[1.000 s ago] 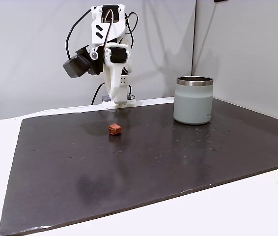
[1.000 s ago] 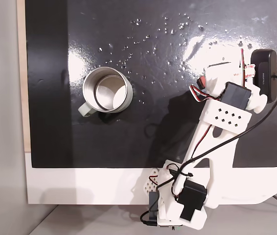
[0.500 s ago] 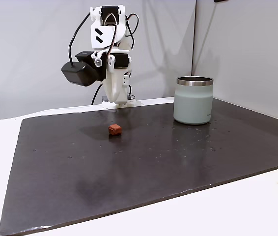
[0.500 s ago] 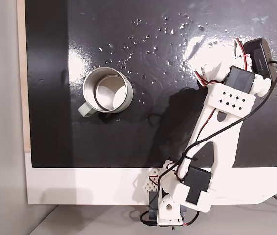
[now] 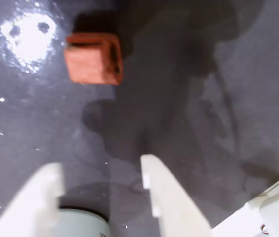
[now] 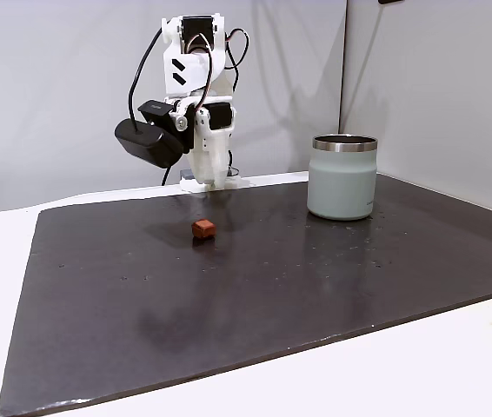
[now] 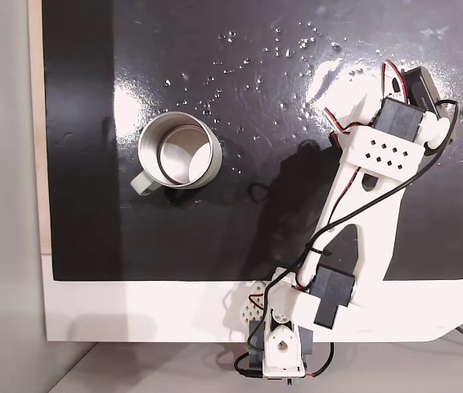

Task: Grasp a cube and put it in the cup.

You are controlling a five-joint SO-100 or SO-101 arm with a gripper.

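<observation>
- While the arm [image 6: 196,95] stands folded at the back of the counter [image 6: 255,287], the cube [image 6: 202,228] lies on the dark mat, free of the arm, in front of the base in a fixed view.
- Wrist view: cube [image 5: 93,59] sits near the top left, reddish-brown, resting flat on the dark surface beside a bright glare patch.
- Wrist view: fingers [image 5: 101,183] enter from the bottom edge, two pale tips spread apart with bare counter between them; nothing held. Cube lies well ahead of the tips, not touching either.
- Cup [image 6: 342,176] stands upright to the right of the cube in a fixed view, well apart from it, steel rim up.
- Fixed view from above: cup [image 7: 180,161] at left-centre of the mat, open mouth showing a shiny interior, nothing visible inside.
- Same view: arm [image 7: 362,201] reaches diagonally from its base at the bottom edge toward the upper right of the counter [image 7: 84,123]; cube not made out here, the arm covers that area.
- Dark camera housing [image 6: 148,142] hangs at the arm's left side in a fixed view, above the mat.
</observation>
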